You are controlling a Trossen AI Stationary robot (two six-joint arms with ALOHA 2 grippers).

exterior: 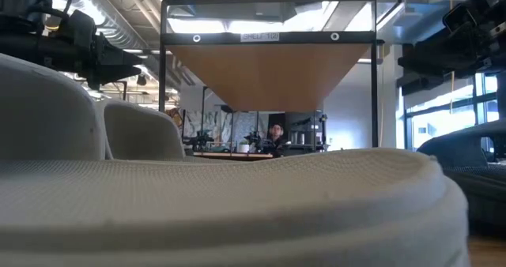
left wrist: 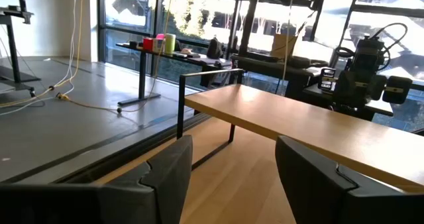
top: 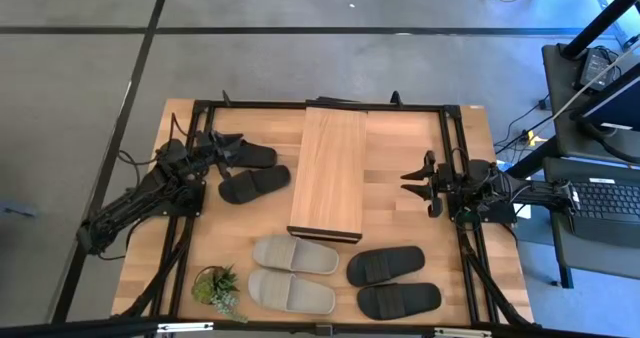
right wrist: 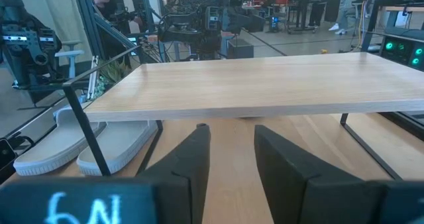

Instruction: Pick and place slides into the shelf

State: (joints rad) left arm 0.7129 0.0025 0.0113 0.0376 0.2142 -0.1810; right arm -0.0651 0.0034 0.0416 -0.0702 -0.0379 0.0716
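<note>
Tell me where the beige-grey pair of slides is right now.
In the high view, the beige-grey slides lie side by side near the table's front edge, left of centre: just below the shelf, between the potted plant and a black pair.

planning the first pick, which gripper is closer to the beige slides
Left, though not by much. The left gripper sits up-left of the beige slides, by two black ones; the right gripper waits across the shelf.

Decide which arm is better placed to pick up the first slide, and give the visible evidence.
Left, probably. The left gripper hangs open right beside two black slides on its side of the shelf. The right gripper is open too, but its nearest black slide lies farther off.
</note>
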